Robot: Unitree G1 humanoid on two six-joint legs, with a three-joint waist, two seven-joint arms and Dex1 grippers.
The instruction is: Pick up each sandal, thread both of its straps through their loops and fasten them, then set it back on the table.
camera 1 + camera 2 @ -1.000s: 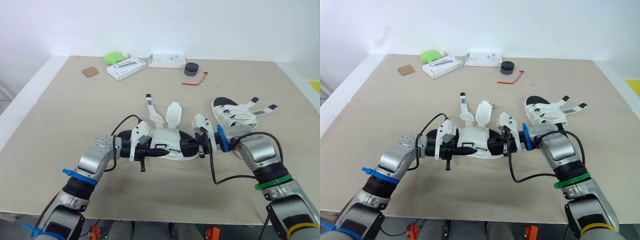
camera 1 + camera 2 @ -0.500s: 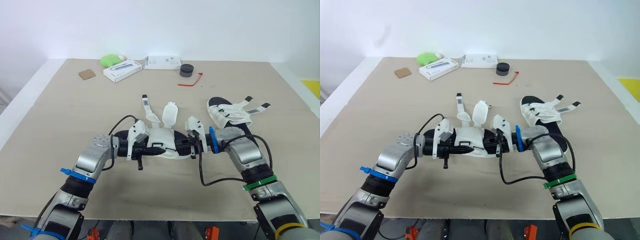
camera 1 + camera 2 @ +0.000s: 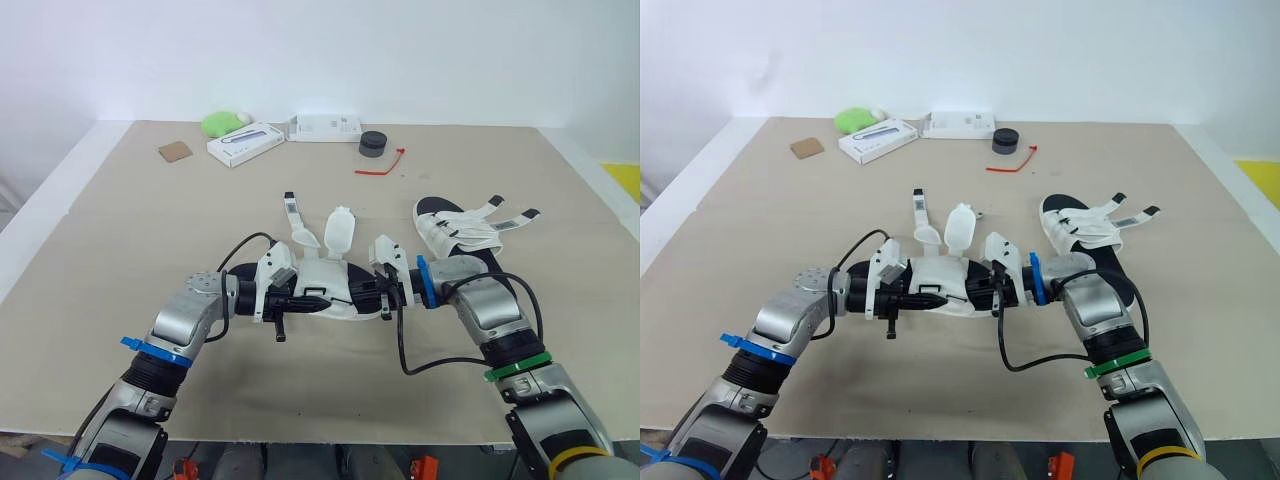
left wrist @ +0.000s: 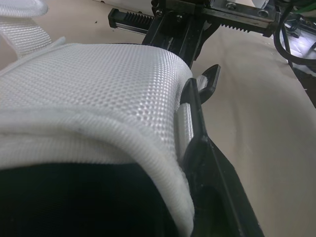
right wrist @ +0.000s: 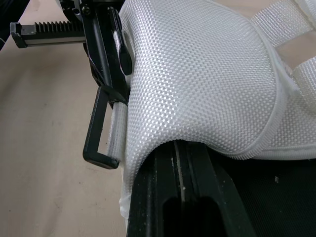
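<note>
A white mesh sandal (image 3: 325, 280) with a black sole lies on the middle of the table, with both grippers at the middle of its upper. My left gripper (image 3: 288, 300) is shut on a strap loop's tab at the near edge of the upper and my right gripper (image 3: 378, 296) is shut and tucked under the mesh upper. Both of its straps lie loose, pointing away from me: a narrow one (image 3: 293, 212) and a wide one (image 3: 340, 228). The right wrist view has a black strap loop (image 5: 101, 133) at the edge of the mesh upper (image 5: 197, 74), with one finger (image 5: 177, 192) under it. A second sandal (image 3: 462, 235) lies to the right, straps loose.
Along the far edge sit a green object (image 3: 222, 122), two white boxes (image 3: 246, 143) (image 3: 328, 125), a black round puck (image 3: 373, 144), a red tie (image 3: 382, 165) and a brown square (image 3: 174, 151). The second sandal lies close to my right forearm.
The camera has shifted a little. My right gripper has barely moved. The sandal stays on the table, with both grippers at it.
</note>
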